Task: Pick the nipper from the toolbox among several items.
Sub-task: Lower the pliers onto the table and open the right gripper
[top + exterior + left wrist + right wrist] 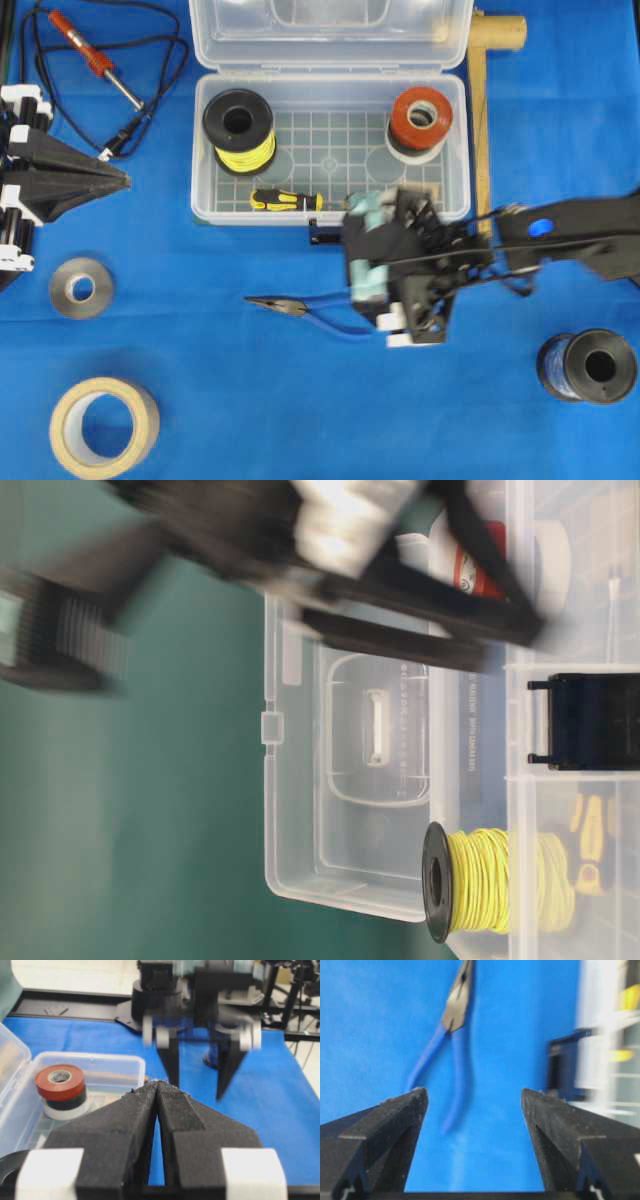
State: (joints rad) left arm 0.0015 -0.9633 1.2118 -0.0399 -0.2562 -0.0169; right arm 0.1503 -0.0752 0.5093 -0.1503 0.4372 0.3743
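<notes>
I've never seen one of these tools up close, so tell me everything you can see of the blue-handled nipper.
The nipper is a small pair of pliers with slim, pointed dark metal jaws and two curved blue coated handles, slightly spread. It lies flat on the blue cloth, outside the toolbox and in front of its latch, with its tip pointing away from the right gripper, whose fingers are open above it, not holding it.

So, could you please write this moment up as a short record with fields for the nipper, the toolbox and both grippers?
nipper: lying on the blue cloth in front of the toolbox, outside it, not held
toolbox: lid open; holds yellow wire spool, tape rolls, screwdriver
right gripper: open, fingers either side of the nipper's handles in the wrist view, not closed
left gripper: shut, empty, at the table's left
</notes>
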